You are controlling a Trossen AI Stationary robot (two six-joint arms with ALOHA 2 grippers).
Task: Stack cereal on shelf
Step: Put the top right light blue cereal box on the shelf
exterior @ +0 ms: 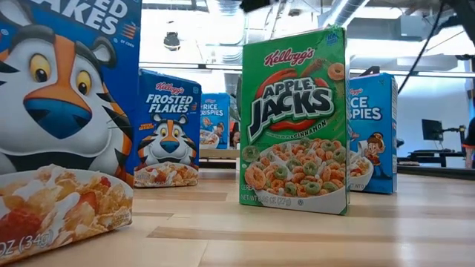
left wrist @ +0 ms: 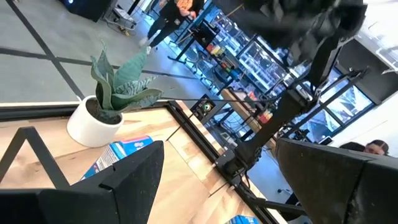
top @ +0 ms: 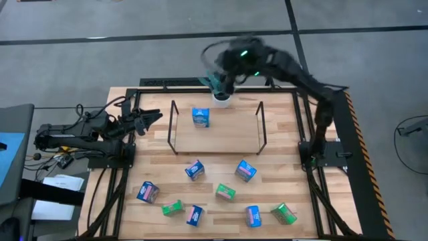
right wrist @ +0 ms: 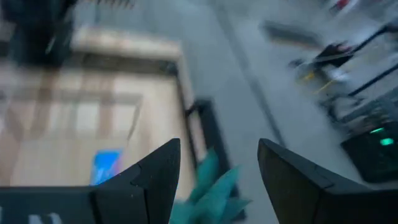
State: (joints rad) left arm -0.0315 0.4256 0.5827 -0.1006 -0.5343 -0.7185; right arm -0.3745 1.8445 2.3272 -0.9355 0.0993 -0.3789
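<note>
Blue box (top: 200,116) is already stood on the shelf (top: 227,139), eight lie scattered on the worktop (top: 307,201); the right gripper (top: 221,79), fingers apart above the plant (top: 221,96), should be lowered squarely over the next box.

The right arm reaches from its base at the counter's right side up and across to the far edge, its right gripper (right wrist: 217,168) raised there with fingers (right wrist: 149,180) spread and nothing between them. The left arm is held folded at the counter's left side, its left gripper (top: 152,116) raised and pointing inward, fingers (left wrist: 134,177) parted.
</note>
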